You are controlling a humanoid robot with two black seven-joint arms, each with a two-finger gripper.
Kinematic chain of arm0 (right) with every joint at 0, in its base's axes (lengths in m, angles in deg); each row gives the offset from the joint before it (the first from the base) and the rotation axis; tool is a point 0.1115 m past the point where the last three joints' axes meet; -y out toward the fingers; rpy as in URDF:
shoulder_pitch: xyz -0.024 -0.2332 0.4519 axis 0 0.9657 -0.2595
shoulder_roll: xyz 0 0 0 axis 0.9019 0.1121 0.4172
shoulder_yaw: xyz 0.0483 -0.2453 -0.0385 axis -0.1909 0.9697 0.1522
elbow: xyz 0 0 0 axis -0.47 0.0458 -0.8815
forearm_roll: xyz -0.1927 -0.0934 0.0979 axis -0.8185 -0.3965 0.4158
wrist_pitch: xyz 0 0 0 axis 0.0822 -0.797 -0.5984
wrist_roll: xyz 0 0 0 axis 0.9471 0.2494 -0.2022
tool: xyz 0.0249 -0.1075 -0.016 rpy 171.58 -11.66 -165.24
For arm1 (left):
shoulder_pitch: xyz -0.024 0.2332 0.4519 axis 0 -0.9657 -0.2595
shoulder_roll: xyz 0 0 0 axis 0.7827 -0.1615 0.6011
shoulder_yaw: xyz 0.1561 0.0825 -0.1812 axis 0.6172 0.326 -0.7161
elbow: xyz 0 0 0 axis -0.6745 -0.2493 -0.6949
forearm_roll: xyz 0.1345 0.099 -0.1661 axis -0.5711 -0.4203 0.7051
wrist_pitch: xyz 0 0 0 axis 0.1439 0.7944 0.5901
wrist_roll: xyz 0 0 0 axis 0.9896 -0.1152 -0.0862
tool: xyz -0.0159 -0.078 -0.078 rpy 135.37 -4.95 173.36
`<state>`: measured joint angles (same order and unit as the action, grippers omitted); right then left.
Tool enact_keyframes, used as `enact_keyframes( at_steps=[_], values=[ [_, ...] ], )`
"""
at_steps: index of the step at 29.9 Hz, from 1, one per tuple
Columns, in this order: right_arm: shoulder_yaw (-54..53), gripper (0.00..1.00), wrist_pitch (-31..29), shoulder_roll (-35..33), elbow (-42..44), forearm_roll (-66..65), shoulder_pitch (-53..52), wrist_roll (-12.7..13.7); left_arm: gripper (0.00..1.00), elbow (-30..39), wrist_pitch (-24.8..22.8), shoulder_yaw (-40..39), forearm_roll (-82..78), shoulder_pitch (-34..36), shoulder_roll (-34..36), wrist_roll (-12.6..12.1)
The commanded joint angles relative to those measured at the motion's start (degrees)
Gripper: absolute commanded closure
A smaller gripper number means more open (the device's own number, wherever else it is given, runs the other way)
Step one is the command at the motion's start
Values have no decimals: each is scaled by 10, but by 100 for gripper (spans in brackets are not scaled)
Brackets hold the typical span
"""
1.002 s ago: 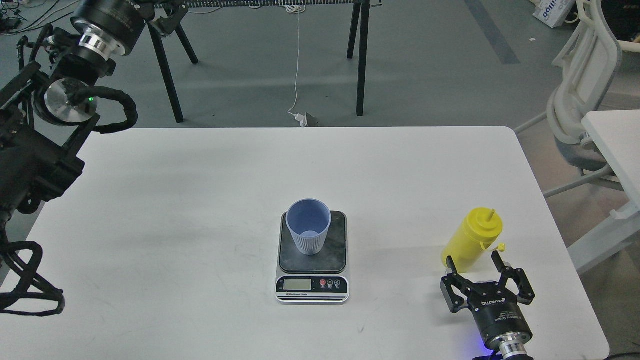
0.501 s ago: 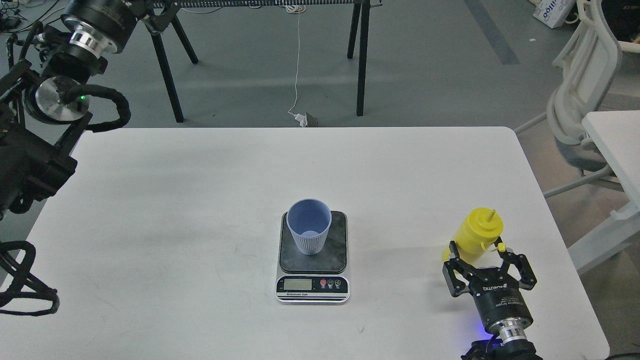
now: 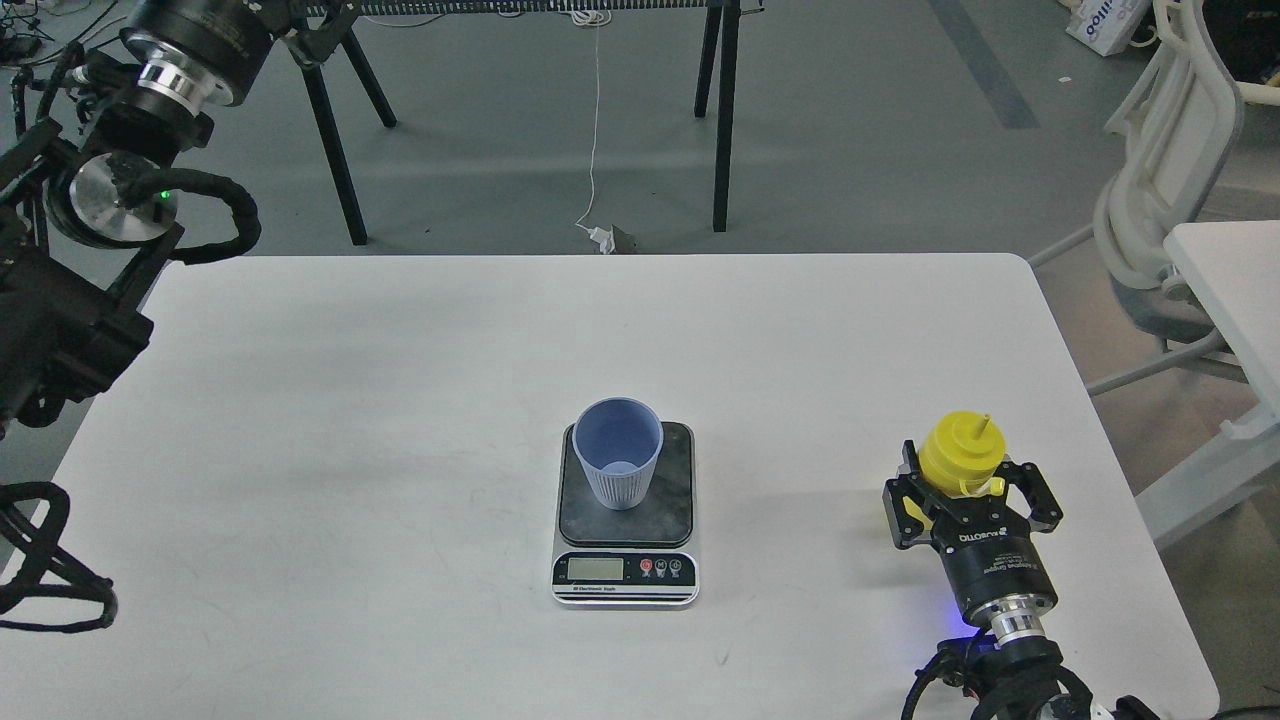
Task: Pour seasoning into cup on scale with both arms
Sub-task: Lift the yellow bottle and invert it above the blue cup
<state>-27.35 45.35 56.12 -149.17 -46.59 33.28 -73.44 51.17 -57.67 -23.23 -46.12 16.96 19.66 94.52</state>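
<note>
White table (image 3: 400, 400) under the head view, grey floor beyond, black trestle legs (image 3: 720, 120) at the far side, pale chair (image 3: 1160, 200) off to the right. Near the table's middle, scale (image 3: 625, 560) lying flat, display strip toward the viewer. On its dark plate, cup (image 3: 618, 465) standing upright, mouth open to the view, inside apparently empty. Well apart to the right, close to the table's right edge, seasoning (image 3: 960, 455) bottle standing upright, nozzle pointing up, small cap hanging at its side. Right gripper (image 3: 965, 490) set around the bottle's lower body, fingers on either side, actual contact with the bottle not clear. Left gripper out of view; only left arm (image 3: 110, 190) visible at the upper left, raised above the table's far left corner.
</note>
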Motion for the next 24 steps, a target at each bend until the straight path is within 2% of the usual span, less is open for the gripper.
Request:
enact_keyframes(
  at_steps=[1,5,8,15,20,24],
  values=[
    [2,60,0,0,-5,0,0,0,0,1,1,0,0,0,0,0],
    [4,62,0,-8,-23,-8,-15,0,0,1,1,-2,0,1,3,2],
    [5,64,0,-46,-40,-32,-49,1,0,3,1,-2,1,1,5,3],
    [20,64,0,-136,-71,-179,-205,0,0,5,0,-2,0,1,13,4],
    [119,64,117,-175,-70,-229,-337,-3,0,4,2,-1,-1,1,13,4],
    [186,64,211,-175,-68,-374,-413,-6,0,-1,-5,0,1,-3,24,-2]
  ],
)
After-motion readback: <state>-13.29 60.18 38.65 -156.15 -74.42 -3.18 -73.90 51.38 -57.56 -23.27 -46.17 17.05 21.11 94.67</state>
